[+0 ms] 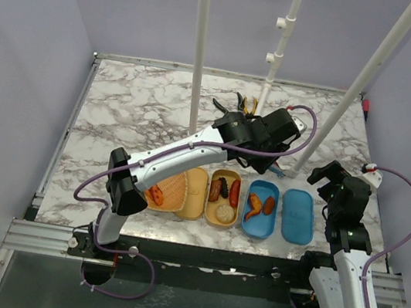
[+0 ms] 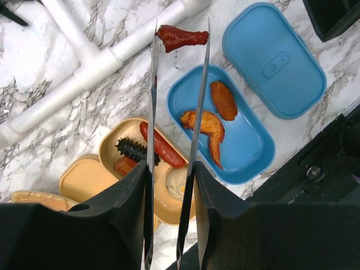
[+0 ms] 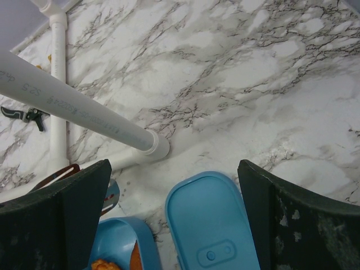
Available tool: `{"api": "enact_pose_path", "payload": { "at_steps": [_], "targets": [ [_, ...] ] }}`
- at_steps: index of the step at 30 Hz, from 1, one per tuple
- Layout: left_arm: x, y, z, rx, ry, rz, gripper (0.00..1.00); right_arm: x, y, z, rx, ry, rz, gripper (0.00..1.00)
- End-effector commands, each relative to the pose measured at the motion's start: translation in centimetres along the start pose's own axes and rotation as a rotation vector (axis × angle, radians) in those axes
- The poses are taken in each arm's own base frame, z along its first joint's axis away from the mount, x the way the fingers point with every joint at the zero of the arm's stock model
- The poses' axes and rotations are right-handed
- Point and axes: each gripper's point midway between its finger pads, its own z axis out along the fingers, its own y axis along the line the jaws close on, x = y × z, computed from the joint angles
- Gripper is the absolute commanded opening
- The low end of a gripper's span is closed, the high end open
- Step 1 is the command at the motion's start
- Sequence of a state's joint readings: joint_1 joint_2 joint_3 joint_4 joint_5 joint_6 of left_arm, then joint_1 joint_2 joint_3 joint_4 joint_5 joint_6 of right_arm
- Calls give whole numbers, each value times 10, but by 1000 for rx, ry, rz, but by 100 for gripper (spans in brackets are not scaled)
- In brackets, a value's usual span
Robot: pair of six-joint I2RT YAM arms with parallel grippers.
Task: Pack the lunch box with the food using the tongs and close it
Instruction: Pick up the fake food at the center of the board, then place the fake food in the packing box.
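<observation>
My left gripper (image 2: pixel 171 169) (image 1: pixel 286 131) is shut on the grey metal tongs (image 2: pixel 152 101), squeezing their two arms. The tong tips pinch a red drumstick-shaped food piece (image 2: pixel 181 37) above the marble, just beyond the far end of the blue lunch box (image 2: pixel 247 163) (image 1: pixel 262 208). Two orange pieces (image 2: pixel 224 100) (image 2: pixel 205 126) lie in that box. Its blue lid (image 2: pixel 274 59) (image 1: pixel 297 215) lies flat beside it on the right. My right gripper (image 3: pixel 174 163) (image 1: pixel 334 178) is open and holds nothing, hovering over the far end of the lid (image 3: pixel 211 225).
A beige container (image 1: pixel 224 196) holds a red sausage (image 2: pixel 163 147), a dark spiky piece (image 2: pixel 130 149) and a beige ball (image 2: pixel 175 183). Its beige lid (image 1: pixel 193 193) and a woven plate (image 1: pixel 168 191) lie left of it. White pipes (image 2: pixel 84 67) (image 3: pixel 84 107) stand behind; pliers (image 1: pixel 237 103) lie farther back.
</observation>
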State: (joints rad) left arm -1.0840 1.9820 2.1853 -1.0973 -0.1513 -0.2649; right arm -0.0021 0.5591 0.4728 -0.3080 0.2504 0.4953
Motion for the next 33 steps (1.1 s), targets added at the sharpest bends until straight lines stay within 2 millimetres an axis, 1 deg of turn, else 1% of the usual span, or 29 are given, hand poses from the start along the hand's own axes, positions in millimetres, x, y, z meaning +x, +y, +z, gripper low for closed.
{"api": "enact_pose_path", "payload": {
  "at_steps": [1,2,7,9,11,13,16,20,25,29,33],
  "targets": [
    [-6,0,-31,46,-63,20,28,-1,-6,0,20,-16,-11,100],
    [-3,-1,-35,58,-61,26,28,-1,-5,0,18,-17,-11,100],
    [25,-8,-48,147,-1,81,28,-1,-4,0,13,-15,-12,100],
    [32,-6,-55,152,9,99,28,0,-4,1,14,-12,-12,100],
    [34,-3,-64,153,0,103,28,1,-4,2,16,-6,-14,100],
    [36,-7,-72,182,-6,102,28,2,-5,3,21,-1,-16,100],
    [39,-11,-76,213,-7,94,28,3,-6,4,26,4,-17,100],
    [48,-12,-71,219,8,71,28,3,-5,4,23,6,-18,100],
    [52,-14,-59,208,23,21,28,4,-4,3,15,9,-18,100],
    [46,-16,-55,215,-14,-7,29,3,-3,2,10,3,-16,100],
    [41,-19,-47,219,-32,-20,30,3,-4,2,10,2,-17,100]
  ]
}}
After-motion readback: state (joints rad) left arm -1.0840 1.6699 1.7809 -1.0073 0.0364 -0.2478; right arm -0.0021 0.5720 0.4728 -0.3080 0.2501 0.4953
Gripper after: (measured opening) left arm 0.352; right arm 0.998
